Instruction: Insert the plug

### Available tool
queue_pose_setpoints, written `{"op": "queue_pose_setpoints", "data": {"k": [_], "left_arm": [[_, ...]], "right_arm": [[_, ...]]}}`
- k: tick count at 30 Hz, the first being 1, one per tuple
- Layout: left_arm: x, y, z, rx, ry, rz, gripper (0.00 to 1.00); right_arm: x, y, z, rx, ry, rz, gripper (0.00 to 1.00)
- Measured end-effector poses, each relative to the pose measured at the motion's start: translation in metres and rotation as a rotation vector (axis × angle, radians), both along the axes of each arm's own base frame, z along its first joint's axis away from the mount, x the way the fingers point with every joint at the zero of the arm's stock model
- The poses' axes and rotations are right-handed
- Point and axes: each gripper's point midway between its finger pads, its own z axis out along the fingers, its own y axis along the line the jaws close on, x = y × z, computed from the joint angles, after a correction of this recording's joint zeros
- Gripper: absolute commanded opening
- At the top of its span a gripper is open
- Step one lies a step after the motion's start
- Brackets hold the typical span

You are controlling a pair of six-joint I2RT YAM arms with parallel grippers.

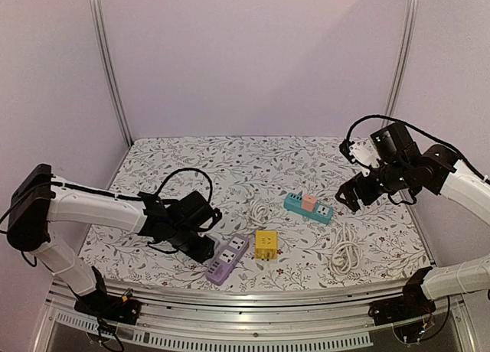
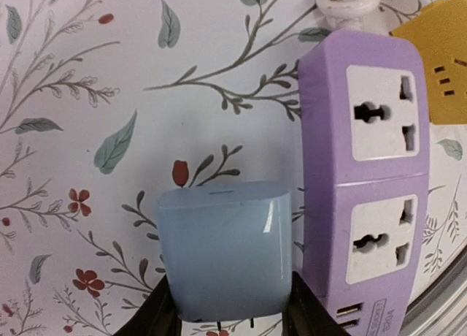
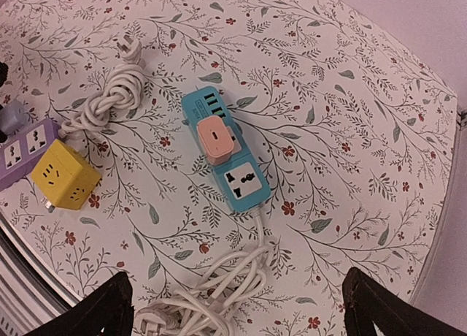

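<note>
In the left wrist view my left gripper (image 2: 230, 312) is shut on a pale blue plug (image 2: 222, 248), one black finger pressed on each of its sides. Two thin prongs show at the plug's lower edge. It sits low over the floral cloth, just left of a purple power strip (image 2: 365, 168) with two free sockets. From above, the left gripper (image 1: 200, 249) stands at the strip's (image 1: 227, 260) left end and hides the plug. My right gripper (image 1: 351, 199) hangs open high over the table, its fingers (image 3: 109, 310) wide apart with nothing between them.
A yellow cube socket (image 1: 266, 244) lies right of the purple strip. A teal power strip (image 1: 308, 206) carries a pink plug (image 3: 217, 139). White cable coils lie by the cube (image 1: 260, 212) and near the front right (image 1: 346, 252). Metal frame posts stand at the back corners.
</note>
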Motion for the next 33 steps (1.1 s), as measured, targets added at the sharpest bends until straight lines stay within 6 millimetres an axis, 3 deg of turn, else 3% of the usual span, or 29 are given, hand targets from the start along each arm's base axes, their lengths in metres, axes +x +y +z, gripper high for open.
{"op": "queue_pose_setpoints", "data": {"k": [8,13,18,21,24,28,33], "left_arm": [[0.013,-0.013,0.086,-0.151,-0.136,-0.011,0.14],[0.019,-0.022,0.116,-0.189,-0.171,-0.025,0.01],[0.028,-0.039,0.154,-0.242,-0.212,-0.056,0.0],[0.032,-0.06,0.175,-0.297,-0.219,-0.1,0.0],[0.034,-0.082,0.186,-0.334,-0.202,-0.158,0.0],[0.035,-0.106,0.185,-0.353,-0.204,-0.247,0.0],[0.029,-0.128,0.184,-0.373,-0.223,-0.373,0.0]], "right_arm": [[0.001,0.008,0.018,0.129,0.032,-0.12,0.99],[0.005,0.017,0.03,0.256,0.084,-0.226,0.99],[0.006,0.041,0.042,0.42,0.203,-0.292,0.99],[0.005,0.06,0.041,0.503,0.313,-0.307,0.99],[0.001,0.079,0.033,0.561,0.438,-0.313,0.99],[-0.007,0.096,0.025,0.604,0.568,-0.3,0.99],[-0.021,0.109,0.031,0.657,0.672,-0.255,0.98]]}}
